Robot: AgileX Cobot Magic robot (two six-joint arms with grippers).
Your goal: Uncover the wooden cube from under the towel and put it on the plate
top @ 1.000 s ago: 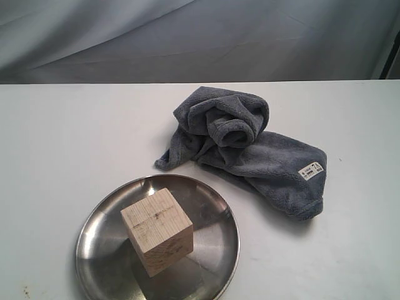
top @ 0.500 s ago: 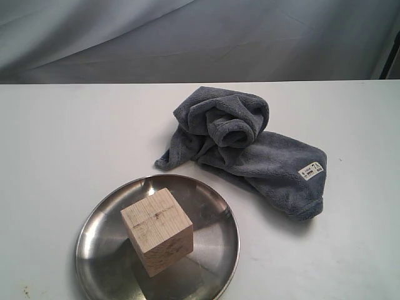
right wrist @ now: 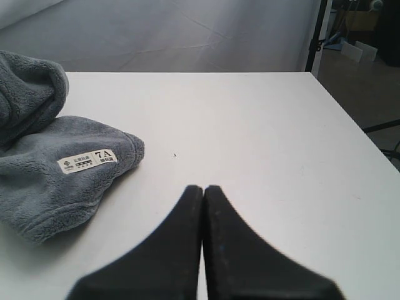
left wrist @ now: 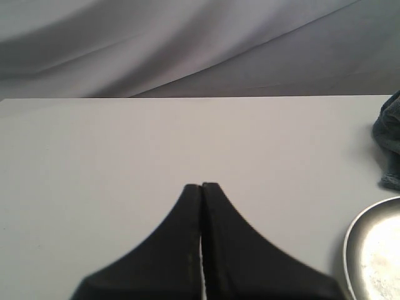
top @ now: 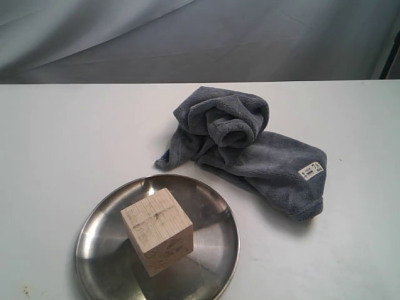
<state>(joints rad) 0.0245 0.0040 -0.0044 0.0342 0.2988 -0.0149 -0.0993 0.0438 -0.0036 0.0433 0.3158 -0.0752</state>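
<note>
While the wooden cube [top: 157, 230] sits flat on the plate [top: 209, 209] in the lower left of the exterior frame, one corner turned toward the camera and its pencil cross facing up, nothing is holding it and nothing covers it. The towel [top: 250, 147] lies crumpled right of centre on the white counter [top: 75, 137], bunched into a roll at its upper end, white label [top: 310, 169] showing near the right-hand hem. Its nearest corner comes just beside the plate's far rim, well clear of the cube. Neither arm shows in the exterior view. The left gripper [left wrist: 201, 185] hovers over bare counter with its fingers pressed together and empty, the plate's edge and a scrap of towel off to one side. The right gripper [right wrist: 203, 186] is the same story: fingers closed on nothing, the towel's labelled end lying near. By my read, both steps are done, cube uncovered and placed. The next move calls for nothing beyond keeping both arms clear and the plate undisturbed.
</note>
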